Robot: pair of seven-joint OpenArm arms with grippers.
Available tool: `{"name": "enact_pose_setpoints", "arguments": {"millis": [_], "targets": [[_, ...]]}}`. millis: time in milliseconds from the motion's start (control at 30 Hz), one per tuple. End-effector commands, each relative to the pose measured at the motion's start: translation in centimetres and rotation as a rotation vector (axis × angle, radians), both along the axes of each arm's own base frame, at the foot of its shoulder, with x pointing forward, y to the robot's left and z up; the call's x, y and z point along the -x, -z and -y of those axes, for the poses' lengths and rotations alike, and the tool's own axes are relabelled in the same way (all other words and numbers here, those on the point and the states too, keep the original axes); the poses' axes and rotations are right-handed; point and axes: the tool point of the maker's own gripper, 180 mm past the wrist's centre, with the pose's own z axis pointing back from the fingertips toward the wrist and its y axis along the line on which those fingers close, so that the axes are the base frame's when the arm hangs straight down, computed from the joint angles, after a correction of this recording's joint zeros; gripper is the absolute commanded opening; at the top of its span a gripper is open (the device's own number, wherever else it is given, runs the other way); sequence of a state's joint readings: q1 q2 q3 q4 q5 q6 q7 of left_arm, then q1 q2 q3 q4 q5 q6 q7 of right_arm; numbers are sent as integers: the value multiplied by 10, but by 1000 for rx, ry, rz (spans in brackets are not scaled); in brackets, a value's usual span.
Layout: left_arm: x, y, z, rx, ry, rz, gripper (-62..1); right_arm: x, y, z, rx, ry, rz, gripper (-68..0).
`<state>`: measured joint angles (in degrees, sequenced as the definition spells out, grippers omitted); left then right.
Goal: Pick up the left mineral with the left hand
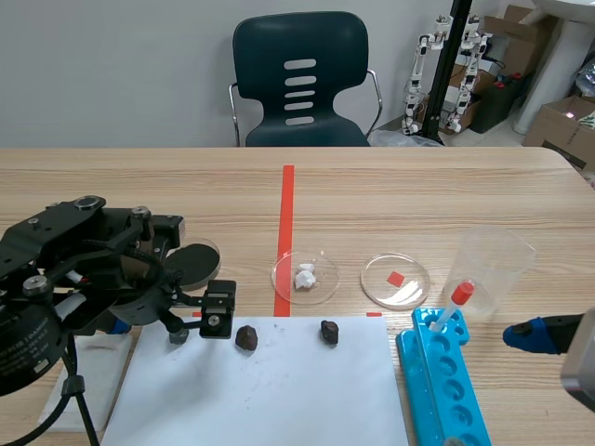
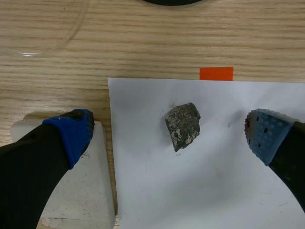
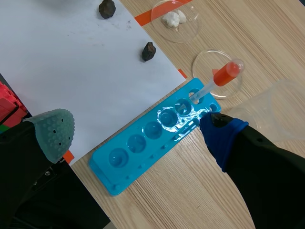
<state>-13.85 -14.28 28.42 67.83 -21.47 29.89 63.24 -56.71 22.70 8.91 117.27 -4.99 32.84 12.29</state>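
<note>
1. While the left gripper [image 2: 167,138] hangs spread wide above the table [image 1: 418,186], the left mineral [image 2: 183,126] lies between its two blue-padded fingers [image 2: 71,136] and touches neither of them.
2. That mineral is a dark, speckled, angular lump. It rests on a white paper sheet [image 1: 279,390], near the sheet's corner, and in the scene view it sits well left of centre in the lower half of the frame.
3. One finger of the left gripper is above a white pad [image 2: 95,186] that lies beside the paper. The other finger is above the paper itself.
4. Near the first stone but apart from it, the right mineral [image 1: 329,332] lies on the same sheet, at the lower centre of the scene view.
5. Beyond the paper, at mid-frame, a petri dish with white lumps [image 1: 305,277] sits at the near end of the red tape line [image 1: 286,214].
6. To the right of that dish is a second petri dish [image 1: 395,281], with a red tape square showing through it.
7. At the lower right of the scene view lies a blue well rack [image 1: 446,381]. A dropper with a red bulb [image 1: 456,302] stands tilted in its far end, and a clear plastic cup [image 1: 493,265] is just behind.
8. Over that rack the right gripper [image 3: 136,132] is also spread apart and holds nothing. One of its pads is grey-green and the other is blue.
9. At the top centre of the scene view, a dark chair [image 1: 299,79] stands behind the table.
</note>
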Motion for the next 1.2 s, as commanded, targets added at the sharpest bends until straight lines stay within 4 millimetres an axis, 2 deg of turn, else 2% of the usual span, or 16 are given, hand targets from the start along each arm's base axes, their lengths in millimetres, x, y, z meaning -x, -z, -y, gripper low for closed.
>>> {"name": "enact_pose_setpoints", "arguments": {"millis": [0, 467, 1167], "targets": [[-10, -8, 4, 12, 8, 25, 14, -4, -8, -3, -8, -13, 27, -128], [-4, 0, 15, 33, 7, -41, 14, -4, -8, -3, -8, -13, 27, -128], [-4, 3, 14, 32, -9, -49, 14, -4, -8, -3, -8, -13, 27, -128]]}}
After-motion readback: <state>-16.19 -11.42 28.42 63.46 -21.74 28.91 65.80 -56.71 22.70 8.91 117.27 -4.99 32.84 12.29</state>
